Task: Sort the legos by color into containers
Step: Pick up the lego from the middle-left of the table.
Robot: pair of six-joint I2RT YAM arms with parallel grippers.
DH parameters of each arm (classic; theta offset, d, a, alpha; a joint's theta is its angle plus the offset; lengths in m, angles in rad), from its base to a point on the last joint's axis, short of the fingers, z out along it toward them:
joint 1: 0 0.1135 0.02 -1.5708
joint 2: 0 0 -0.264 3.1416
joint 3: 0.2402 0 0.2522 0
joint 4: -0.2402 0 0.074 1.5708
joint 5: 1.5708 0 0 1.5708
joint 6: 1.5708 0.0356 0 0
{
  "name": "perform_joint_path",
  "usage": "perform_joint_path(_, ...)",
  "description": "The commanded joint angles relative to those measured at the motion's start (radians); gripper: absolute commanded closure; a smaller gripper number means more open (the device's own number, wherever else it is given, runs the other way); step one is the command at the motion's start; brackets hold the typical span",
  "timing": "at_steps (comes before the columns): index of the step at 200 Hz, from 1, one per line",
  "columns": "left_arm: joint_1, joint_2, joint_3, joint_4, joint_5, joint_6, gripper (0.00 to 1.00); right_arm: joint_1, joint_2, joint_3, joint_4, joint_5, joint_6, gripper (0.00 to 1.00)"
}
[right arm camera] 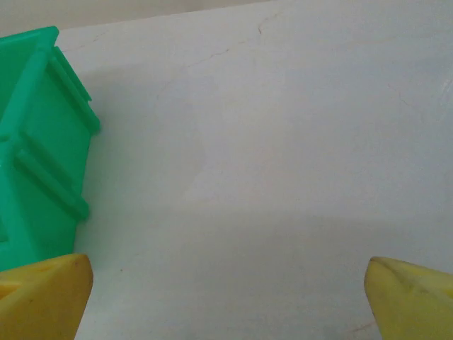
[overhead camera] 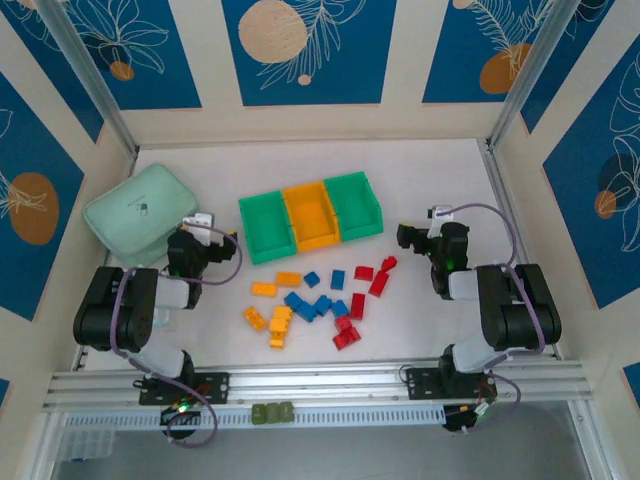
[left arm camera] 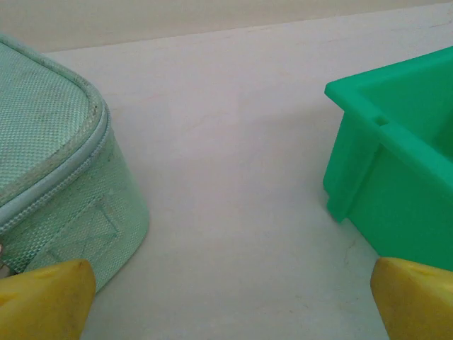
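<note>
Legos [overhead camera: 300, 305] scattered in overhead view, left tool [left arm camera: 230, 301] wide beside pouch [left arm camera: 49, 142], right tool [right arm camera: 226, 297] wide.

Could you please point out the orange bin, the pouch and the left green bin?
orange bin [overhead camera: 308, 218]: top view, its bare inside floor.
pouch [left arm camera: 49, 134]: left wrist view, its woven top face.
left green bin [overhead camera: 266, 228]: top view, its bare inside floor.

Left arm [overhead camera: 125, 310], right arm [overhead camera: 505, 305]: black, chunky rounded joints, white lower links. Purple cable [overhead camera: 238, 258] loops over each wrist. Fingertips [left arm camera: 44, 297] yellow, blunt wedges. Green LED [overhead camera: 182, 405] at left base.
</note>
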Motion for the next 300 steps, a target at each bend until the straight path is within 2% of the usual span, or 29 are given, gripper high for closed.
perform_joint_path(1,0.009,-0.001,0.022,-0.003,0.011,0.009,0.01,-0.003,-0.005,0.022,0.019,-0.020,-0.021,0.01)
perform_joint_path(258,0.010,-0.005,0.021,-0.002,0.002,0.007,0.01,-0.004,-0.009,0.018,0.022,-0.027,-0.022,0.01)
perform_joint_path(280,0.010,-0.032,-0.001,0.016,-0.022,-0.003,0.01,0.000,-0.035,0.022,-0.006,-0.061,-0.038,0.01)
perform_joint_path(300,0.009,-0.085,-0.035,0.035,-0.051,-0.014,0.01,0.004,-0.096,0.014,-0.043,-0.038,-0.034,0.01)
